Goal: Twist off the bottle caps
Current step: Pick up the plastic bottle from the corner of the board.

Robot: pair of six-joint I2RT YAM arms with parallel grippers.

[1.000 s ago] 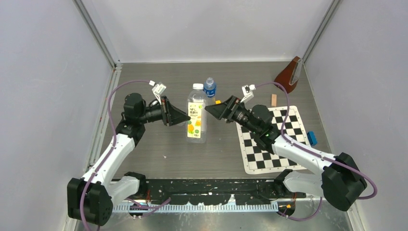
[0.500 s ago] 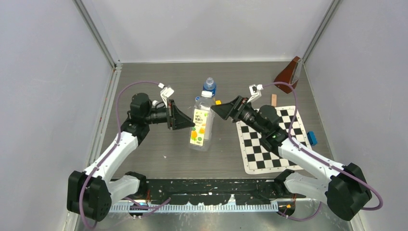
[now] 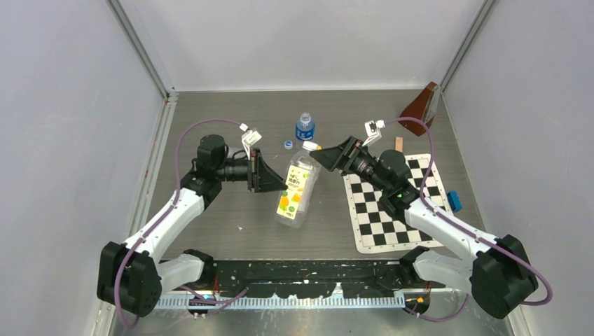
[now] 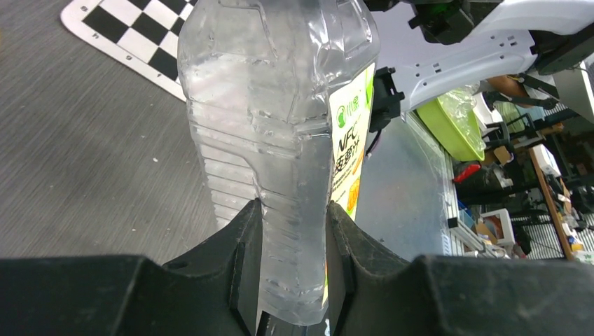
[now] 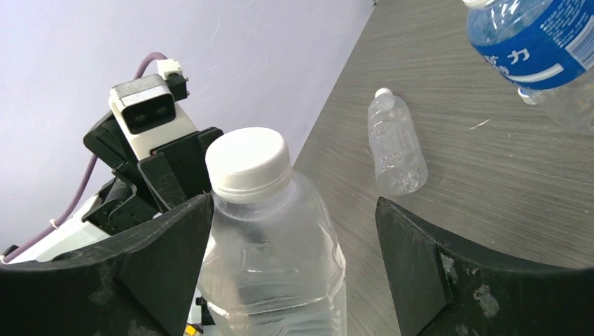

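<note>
A grey wood-grain table is carrying a small blue-labelled bottle, which is standing upright near the back centre, with a loose bluish-white cap lying just beside it. A slim unlabelled bottle is lying on its side. At right, a checkerboard mat is lying flat, a blue block sitting at its right edge, a wooden block by its far edge, and a reddish-brown wedge resting in the corner.

Right hand straddles cap, clear gap only at right in its wrist view; blue-labelled bottle near.
</note>
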